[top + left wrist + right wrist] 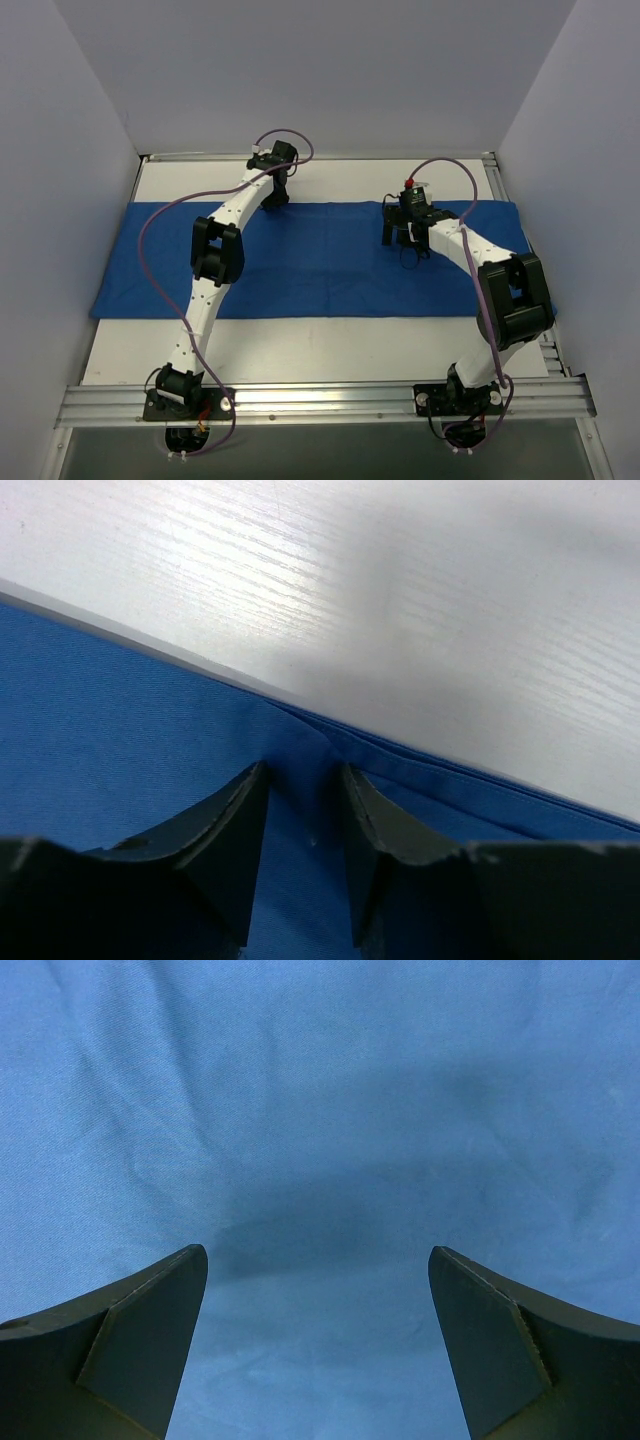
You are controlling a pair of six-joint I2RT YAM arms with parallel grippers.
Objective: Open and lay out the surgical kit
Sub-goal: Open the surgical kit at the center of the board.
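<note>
Two grippers attend the blue cloth wrap [330, 260], a long folded band across the counter [300, 345]. The left gripper [303, 770] pinches its far hem; the right gripper [318, 1252] hangs spread open above the fabric. That shallow pinch (hem only) could slip under pull, or lift just one layer.

The blue cloth wrap [330, 270] is a matt, finely woven fabric with soft creases. The table [400, 590] is white, with a faint wood-grain texture and a slight sheen. The fingers [150, 1330] of the right gripper [318, 1252] are dark matt plastic, scuffed pale at the edges. The front rail [320, 400] is ribbed bare metal.
</note>
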